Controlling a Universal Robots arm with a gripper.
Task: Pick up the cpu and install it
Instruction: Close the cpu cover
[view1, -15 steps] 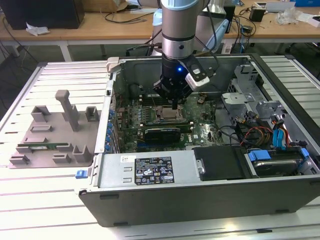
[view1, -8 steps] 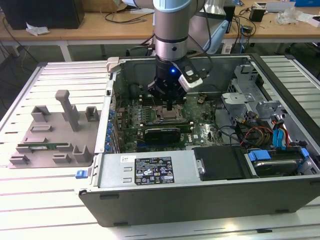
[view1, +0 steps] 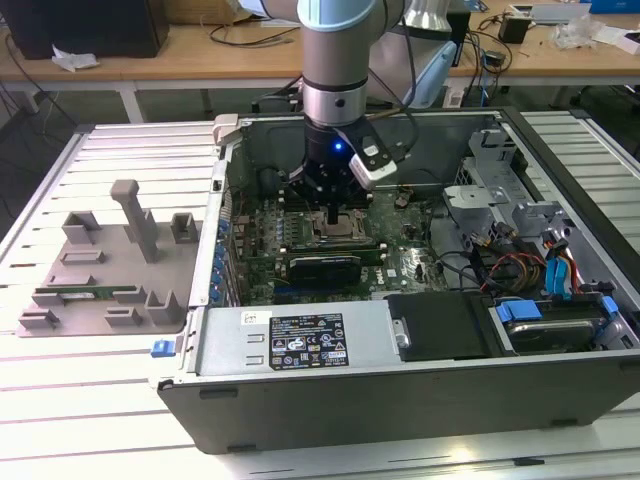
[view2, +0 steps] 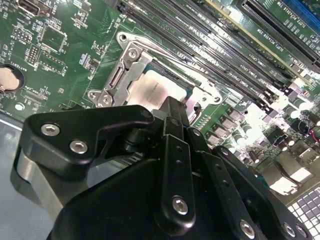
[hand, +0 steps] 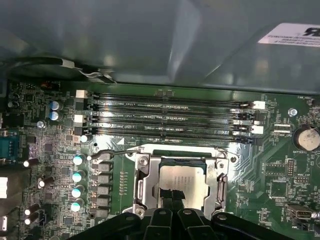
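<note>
The cpu is a silvery square chip lying flat inside the motherboard's metal socket frame; in the second wrist view the cpu shows just past the finger ends. My gripper stands directly over it, with its two black fingers pressed together and their tips toward one side of the chip's top plate. They do not clasp its edges. In the exterior view the gripper reaches straight down into the open computer case over the socket. The socket's retention lever lies beside the frame.
Four memory slots run alongside the socket. A black graphics card sits just in front of it. A grey parts fixture lies on the table at the exterior view's left. The power supply and drive bay line the case front.
</note>
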